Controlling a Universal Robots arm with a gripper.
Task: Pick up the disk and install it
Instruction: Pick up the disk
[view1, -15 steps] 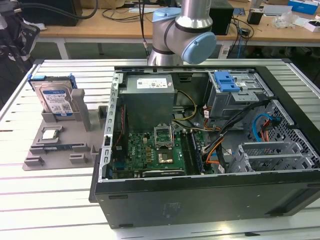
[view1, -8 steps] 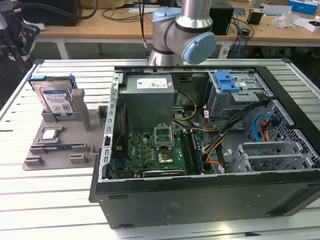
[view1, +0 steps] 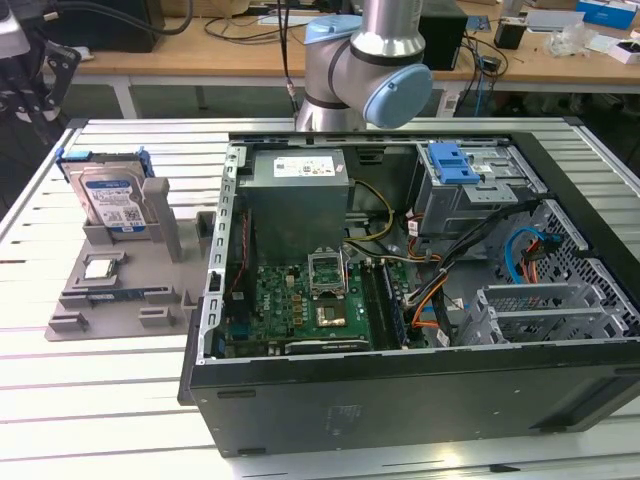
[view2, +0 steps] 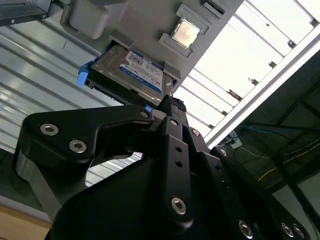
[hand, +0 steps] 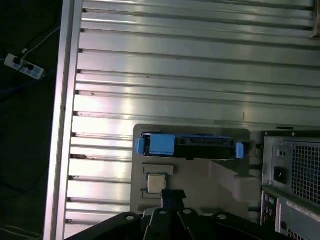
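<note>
Disk (view1: 112, 198) standing on edge in grey holder (view1: 110, 310), at exterior view's left of open computer case (view1: 400, 390). Gripper (hand: 172, 196) apart from it, fingers pressed together, empty. Better to spread wide first, then approach centred between blue rails (hand: 161, 144), squarely, without tilting

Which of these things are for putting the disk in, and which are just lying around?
For the job:
disk, in the grey holder
open computer case

Just lying about:
small square chip
power strip
boxes on the back desk
</note>
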